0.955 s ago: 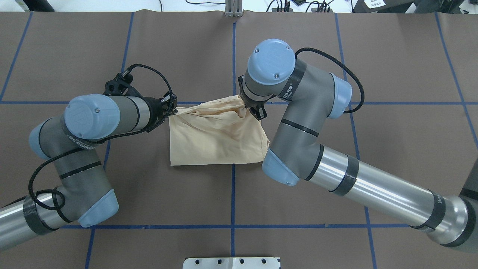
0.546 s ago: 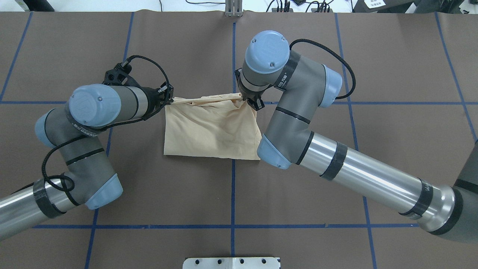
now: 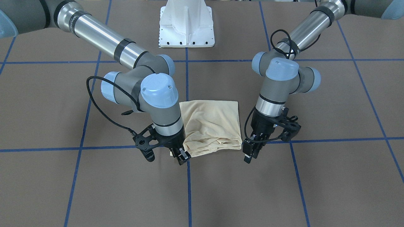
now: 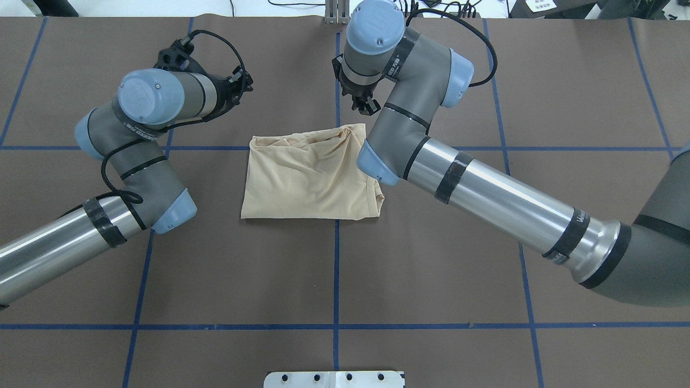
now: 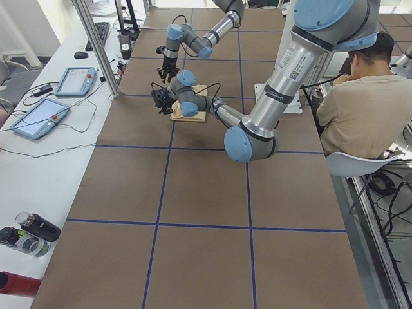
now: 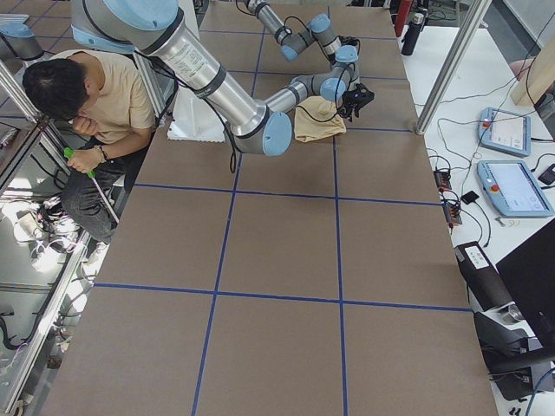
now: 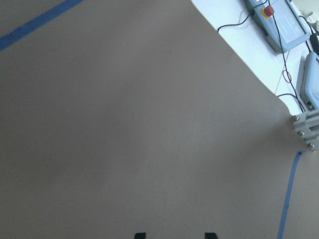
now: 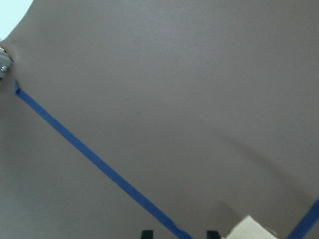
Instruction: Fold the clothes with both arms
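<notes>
Lying flat on the brown table (image 4: pixel 431 269), the T-shirt (image 4: pixel 312 180) is folded into a rough rectangle that straddles the centre blue tape line (image 4: pixel 336 280). The edge nearer the robot is straight and tidy, and the far edge is bunched in soft ridges. Out past the far left corner, well apart from the fabric, there's the left gripper (image 4: pixel 245 86). Its wrist camera shows two black fingertips (image 7: pixel 140 236) spread wide with only bare table cover between them, so it's open and empty. Over on the other side, the right gripper (image 4: pixel 364 108) hangs just beyond the far right corner, pointing down. Its tips are parted too, with nothing between them. A cream corner of the shirt peeks in beside one tip at the bottom of the right wrist view. From the front camera, the two grippers flank that rumpled edge, one at each end, with the white pedestal base (image 3: pixel 186 25) behind. A person (image 5: pixel 351 96) sits beside the table in the side views.
</notes>
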Action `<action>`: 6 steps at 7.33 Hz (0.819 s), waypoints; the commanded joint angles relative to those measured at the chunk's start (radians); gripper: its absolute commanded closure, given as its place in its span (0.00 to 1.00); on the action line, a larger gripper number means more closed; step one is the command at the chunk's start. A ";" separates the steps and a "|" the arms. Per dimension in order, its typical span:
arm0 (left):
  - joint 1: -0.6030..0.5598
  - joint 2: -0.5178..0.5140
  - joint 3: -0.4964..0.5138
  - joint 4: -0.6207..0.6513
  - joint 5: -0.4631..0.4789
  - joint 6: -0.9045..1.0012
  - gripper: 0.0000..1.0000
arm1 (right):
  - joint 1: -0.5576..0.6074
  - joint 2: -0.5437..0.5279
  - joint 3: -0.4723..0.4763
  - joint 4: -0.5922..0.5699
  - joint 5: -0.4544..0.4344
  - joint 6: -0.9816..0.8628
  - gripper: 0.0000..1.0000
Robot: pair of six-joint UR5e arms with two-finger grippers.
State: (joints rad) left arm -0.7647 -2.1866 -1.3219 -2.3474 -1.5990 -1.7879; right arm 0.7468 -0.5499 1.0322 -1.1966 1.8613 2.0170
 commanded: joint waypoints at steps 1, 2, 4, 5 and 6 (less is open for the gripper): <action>-0.048 0.001 -0.003 -0.018 -0.089 0.035 0.50 | 0.077 -0.025 -0.012 0.002 0.088 -0.121 0.00; -0.077 0.020 -0.052 -0.010 -0.167 0.054 0.50 | 0.086 -0.075 0.036 -0.003 0.096 -0.144 0.00; -0.102 0.169 -0.233 -0.004 -0.280 0.300 0.29 | 0.127 -0.267 0.244 -0.056 0.119 -0.344 0.00; -0.123 0.241 -0.287 0.000 -0.348 0.434 0.01 | 0.158 -0.356 0.356 -0.130 0.124 -0.532 0.00; -0.174 0.317 -0.333 -0.001 -0.416 0.559 0.01 | 0.202 -0.410 0.426 -0.209 0.140 -0.704 0.00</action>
State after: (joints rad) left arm -0.8902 -1.9632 -1.5871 -2.3497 -1.9316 -1.3908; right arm 0.9007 -0.8722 1.3495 -1.3136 1.9848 1.5286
